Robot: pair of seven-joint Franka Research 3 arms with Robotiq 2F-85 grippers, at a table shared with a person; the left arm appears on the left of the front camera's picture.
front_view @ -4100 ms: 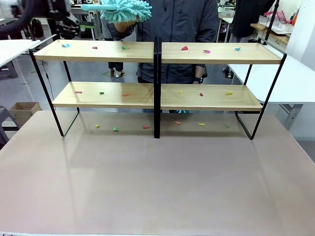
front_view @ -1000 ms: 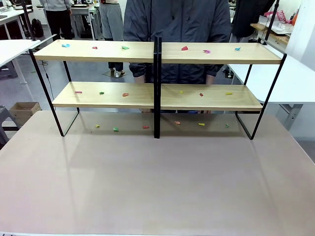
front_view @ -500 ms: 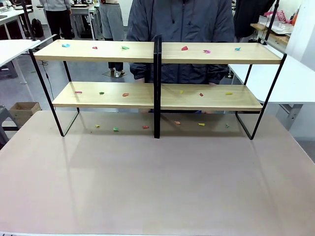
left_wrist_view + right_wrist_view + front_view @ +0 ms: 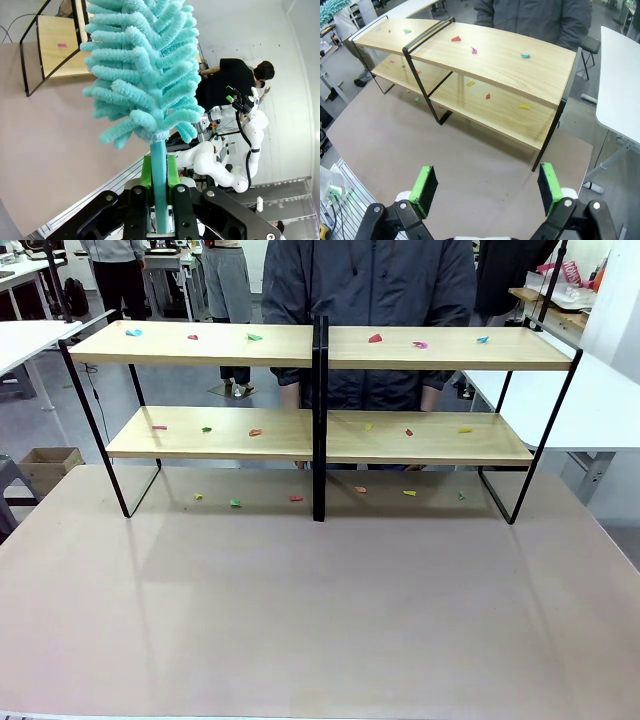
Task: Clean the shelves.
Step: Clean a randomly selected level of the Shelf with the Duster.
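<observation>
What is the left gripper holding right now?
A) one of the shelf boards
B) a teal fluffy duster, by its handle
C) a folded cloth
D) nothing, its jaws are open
B: in the left wrist view the left gripper is shut on the teal duster, its green pads clamping the thin handle just below the fluffy head.

Shelves (image 4: pixel 210 344) matt light wood, black metal frame; duster (image 4: pixel 145 70) fluffy cloth

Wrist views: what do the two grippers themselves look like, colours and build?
Left gripper: black linked metal fingers with silver bolts, narrow bright green pads. Right gripper: the same black fingers with round pivot bolts, and rectangular green pads.
</observation>
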